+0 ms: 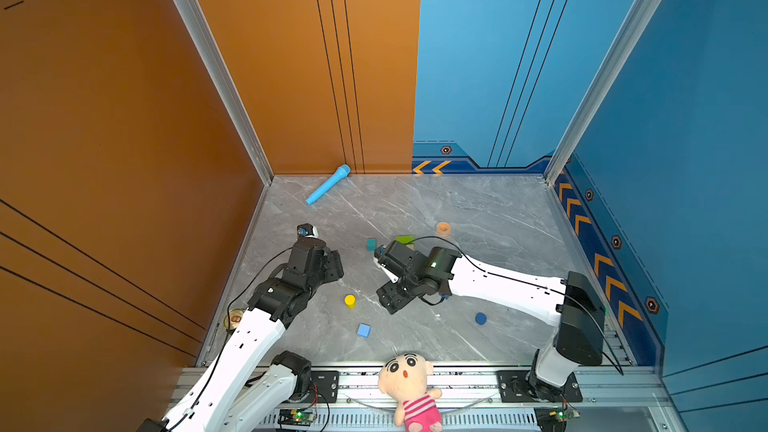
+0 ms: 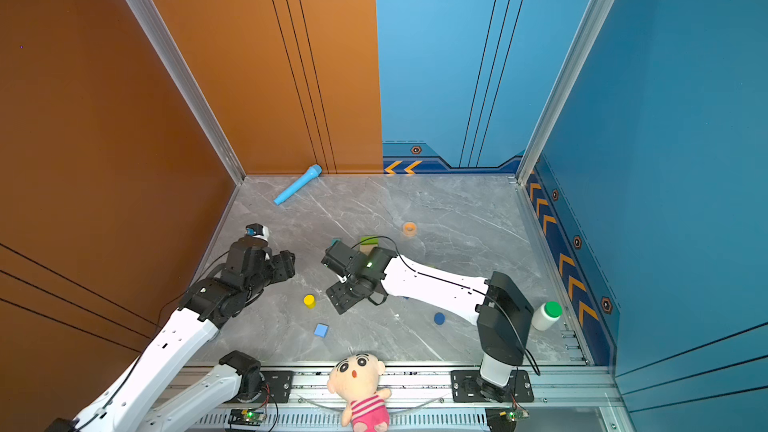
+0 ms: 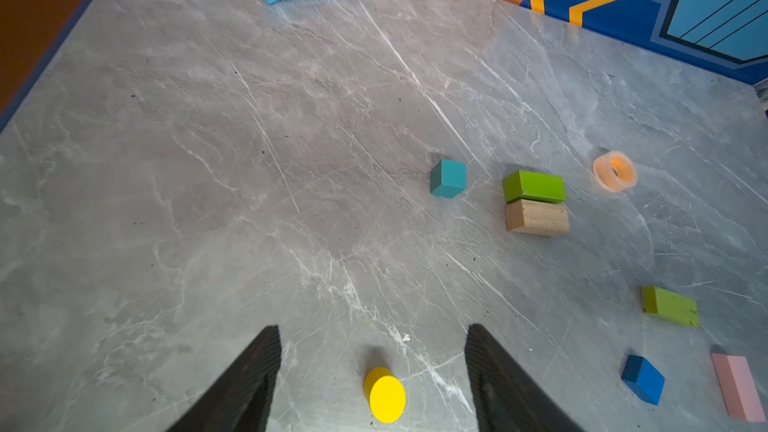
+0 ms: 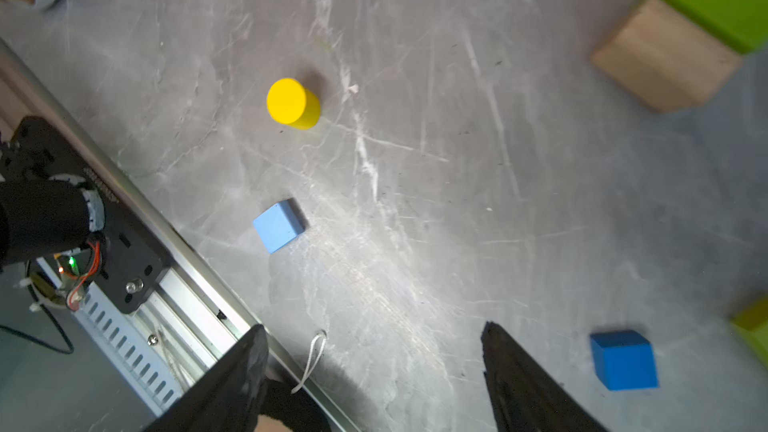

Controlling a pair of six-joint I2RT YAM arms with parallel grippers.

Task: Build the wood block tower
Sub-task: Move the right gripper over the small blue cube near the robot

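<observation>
My left gripper (image 3: 372,328) is open above the table. A yellow cylinder (image 3: 384,394) stands on the marble below it, between the lines of its fingers and touching neither. Beyond lie a teal cube (image 3: 448,178) and a lime green brick (image 3: 534,187) touching a tan brick (image 3: 537,218). Another lime green brick (image 3: 670,306), a dark blue cube (image 3: 643,379) and a pink brick (image 3: 737,386) lie off to one side. My right gripper (image 4: 372,326) is open and empty near the table's front, with the light blue cube (image 4: 278,226) ahead. A dark blue cylinder (image 1: 481,318) lies beside the right arm.
A light-blue toy microphone (image 1: 328,184) lies at the back wall and an orange tape ring (image 1: 443,228) behind the bricks. A plush doll (image 1: 409,384) hangs over the front rail. A white bottle with a green cap (image 2: 547,315) lies at the right edge, a tin (image 1: 234,320) at the left.
</observation>
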